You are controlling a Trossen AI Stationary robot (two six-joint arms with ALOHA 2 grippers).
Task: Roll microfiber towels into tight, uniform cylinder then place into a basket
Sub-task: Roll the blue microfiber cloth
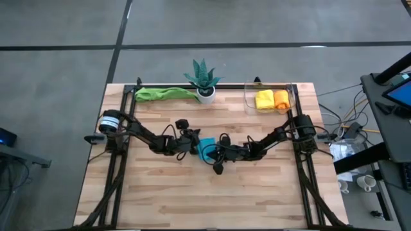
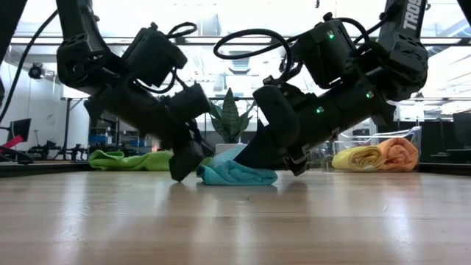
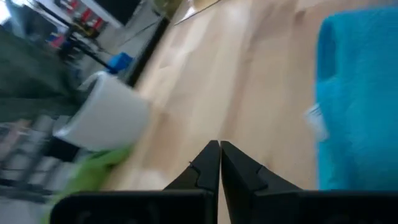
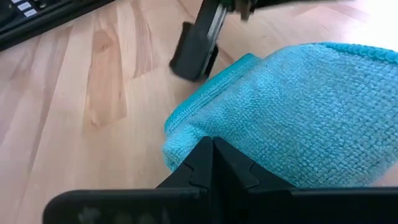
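The light blue towel [image 1: 207,151] lies mid-table, well apart from the basket [image 1: 248,101]. The left gripper [image 3: 219,163] beside it and the right gripper [image 4: 211,158] over it are both clenched empty. Soft, light and floppy, the towel probably wants pinching at an edge.

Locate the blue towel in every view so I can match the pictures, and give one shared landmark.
High view: blue towel at table centre, between the two hands.
Low view: blue towel lying on the table at centre, under both arms.
Left wrist view: blue towel fills the right edge.
Right wrist view: blue towel fills the right half.
Shared landmark: white plant pot, absent only from the right wrist view.
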